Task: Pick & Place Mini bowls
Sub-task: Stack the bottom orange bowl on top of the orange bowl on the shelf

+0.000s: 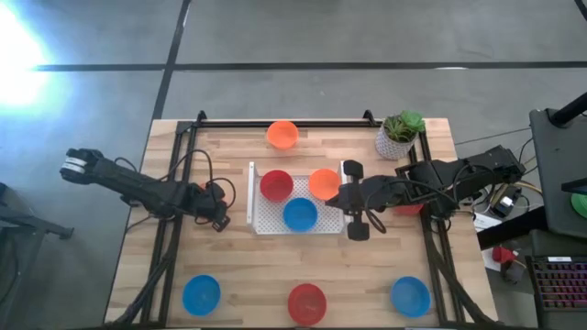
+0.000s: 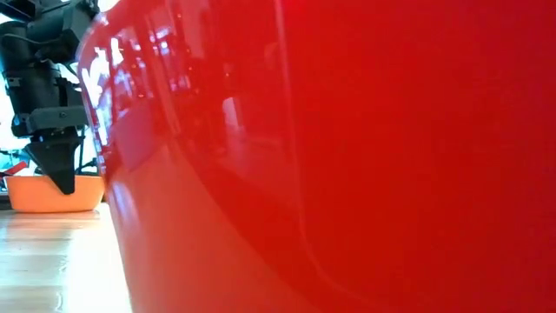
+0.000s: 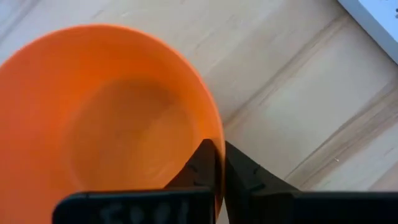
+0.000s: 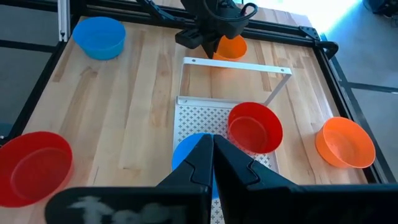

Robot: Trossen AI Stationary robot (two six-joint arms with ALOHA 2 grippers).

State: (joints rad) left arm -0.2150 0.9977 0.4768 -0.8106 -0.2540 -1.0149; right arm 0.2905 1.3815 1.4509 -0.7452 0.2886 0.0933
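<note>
Left of the white tray [image 1: 260,220], left jaws [image 3: 217,163] pinch a glossy orange bowl's [image 3: 112,130] rim.

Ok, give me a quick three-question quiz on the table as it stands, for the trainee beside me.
1. True or false: the left gripper is shut on the rim of a round orange plastic mini bowl.
2. How many round blue plastic mini bowls show in the high view?
3. What stands at the wooden table's far corner on the right arm's side? A: white-potted green plant. B: red bowl. C: blue bowl.
Key: 1 true; 2 three; 3 A.
</note>
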